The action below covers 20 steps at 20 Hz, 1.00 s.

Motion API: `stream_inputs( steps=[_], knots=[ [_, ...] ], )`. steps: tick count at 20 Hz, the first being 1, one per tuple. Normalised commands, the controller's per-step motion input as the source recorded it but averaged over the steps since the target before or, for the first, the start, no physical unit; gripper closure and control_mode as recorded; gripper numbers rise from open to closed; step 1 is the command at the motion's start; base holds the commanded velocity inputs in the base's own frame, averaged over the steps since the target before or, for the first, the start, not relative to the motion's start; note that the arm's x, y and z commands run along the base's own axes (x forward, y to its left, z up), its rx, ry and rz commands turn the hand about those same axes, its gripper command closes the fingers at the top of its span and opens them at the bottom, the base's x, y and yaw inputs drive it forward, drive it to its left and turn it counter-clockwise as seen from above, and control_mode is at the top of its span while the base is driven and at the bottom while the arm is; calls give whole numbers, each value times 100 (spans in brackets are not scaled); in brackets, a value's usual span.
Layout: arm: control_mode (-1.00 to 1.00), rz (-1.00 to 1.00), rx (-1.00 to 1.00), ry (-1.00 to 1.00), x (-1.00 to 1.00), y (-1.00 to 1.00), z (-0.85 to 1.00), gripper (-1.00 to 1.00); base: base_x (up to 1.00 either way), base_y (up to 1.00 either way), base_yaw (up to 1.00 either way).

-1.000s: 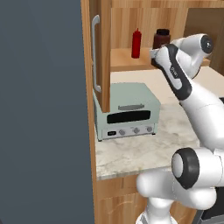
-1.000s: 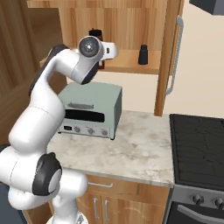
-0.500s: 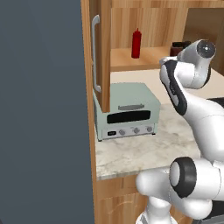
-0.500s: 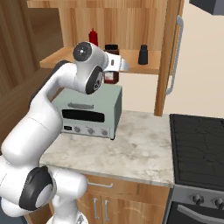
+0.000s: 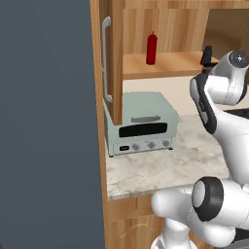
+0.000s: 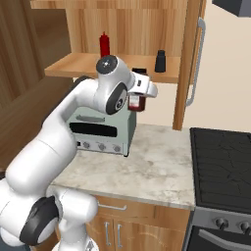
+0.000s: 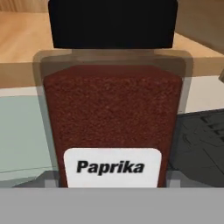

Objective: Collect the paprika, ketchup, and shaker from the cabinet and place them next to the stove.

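Reddish-brown squarish paprika (image 7: 113, 118) sits gripped in the claw (image 6: 138, 99).

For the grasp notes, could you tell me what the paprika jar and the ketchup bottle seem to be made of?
The paprika jar looks like clear glass or plastic, since the red-brown powder shows through, under a matte black cap. The ketchup bottle looks like opaque, smooth red plastic, uniform and unlabelled.

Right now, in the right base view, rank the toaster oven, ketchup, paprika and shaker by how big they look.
1. toaster oven, largest by far.
2. paprika, held in the gripper, partly hidden and nearer the camera.
3. ketchup.
4. shaker.
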Motion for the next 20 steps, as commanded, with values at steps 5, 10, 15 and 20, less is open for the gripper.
stream_inputs(
  steps=[5,10,15,20],
  knots=[
    [-100,0,0,0,-26,-7,-65,100,0,0,0],
    [-100,1,-6,7,6,0,-68,100,0,0,0],
    [-100,0,-9,1,20,-4,-65,100,0,0,0],
    [-100,12,0,-1,44,-17,-62,100,0,0,0]
  ],
)
